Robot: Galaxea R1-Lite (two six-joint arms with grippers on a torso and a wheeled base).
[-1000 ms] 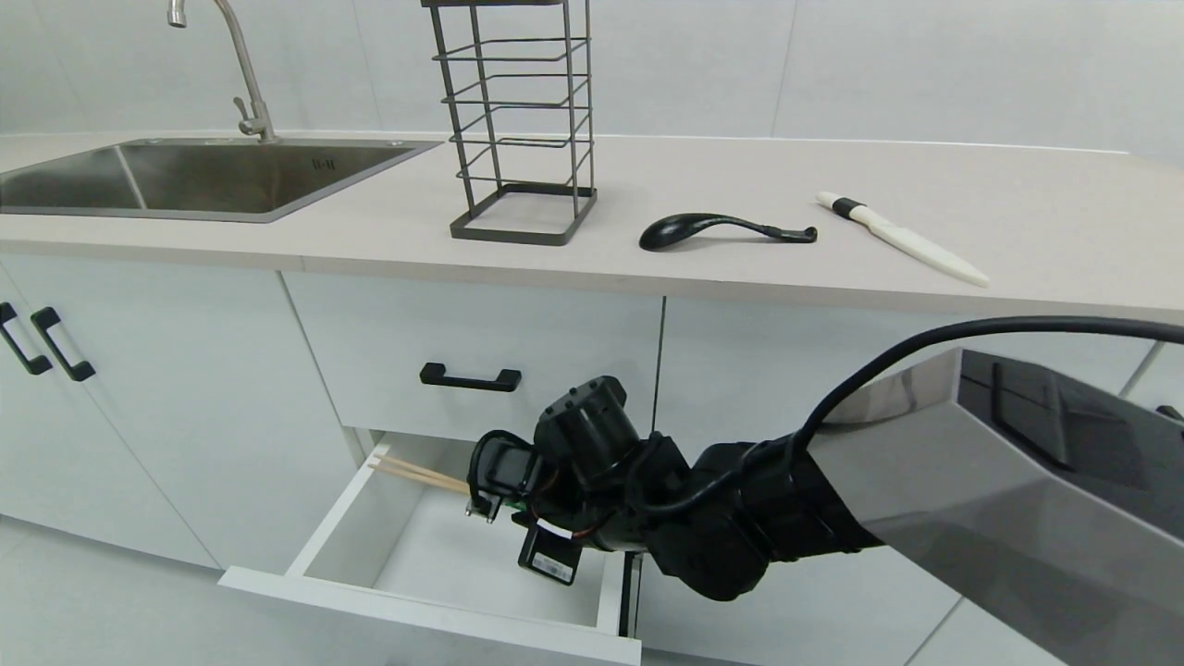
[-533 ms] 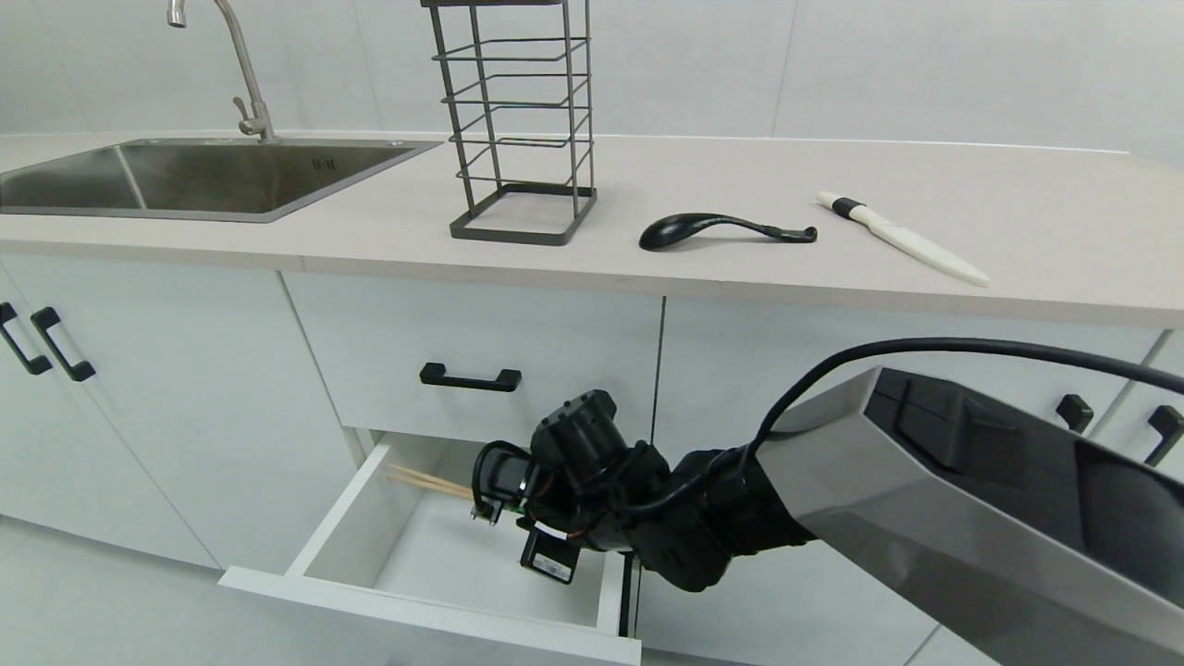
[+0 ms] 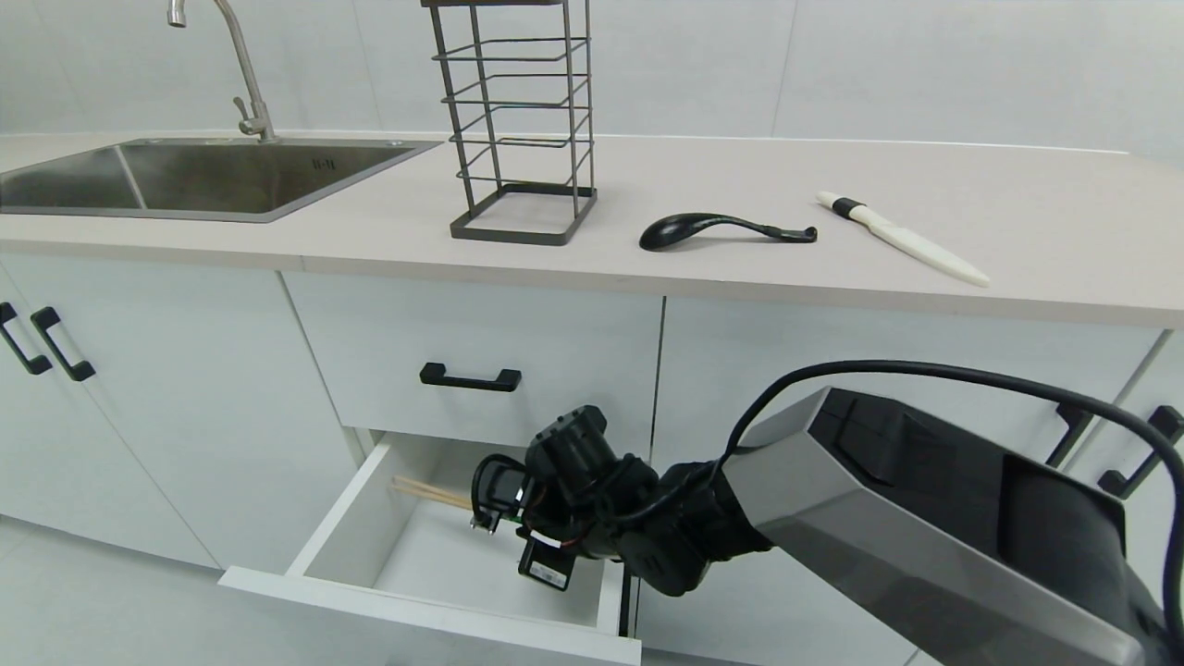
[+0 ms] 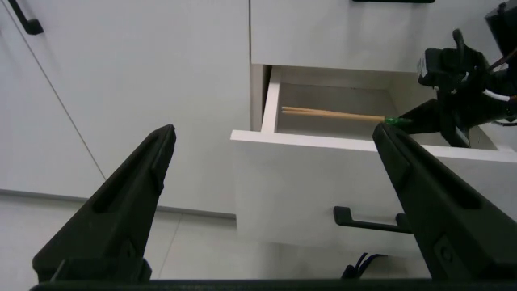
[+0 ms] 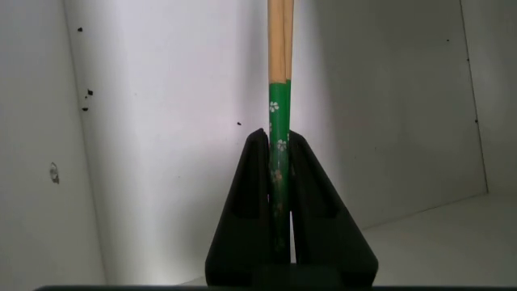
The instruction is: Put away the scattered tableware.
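Right gripper point(image 5: 279, 145) is clamped tight on the green ends of the chopsticks point(image 5: 279, 48), holding them down inside the open drawer point(image 3: 407, 601) with the tips toward its left side. Left gripper point(image 4: 275, 133) hangs out front, spread wide, nothing in it. Black spoon point(image 3: 721, 227) and white knife point(image 3: 902, 239) lie on the counter point(image 3: 370, 231).

Chopsticks point(image 5: 279, 48): bare wood, green-lacquered ends. Drawer point(image 3: 416, 606): smooth matt white. Sink point(image 3: 231, 171): brushed metal. Rack point(image 3: 507, 237): dark matt wire. Spoon point(image 3: 668, 231): glossy black. Counter point(image 3: 740, 176): pale, matt.

Spoon point(image 3: 703, 228) left of knife point(image 3: 902, 238) — on counter point(image 3: 370, 222).
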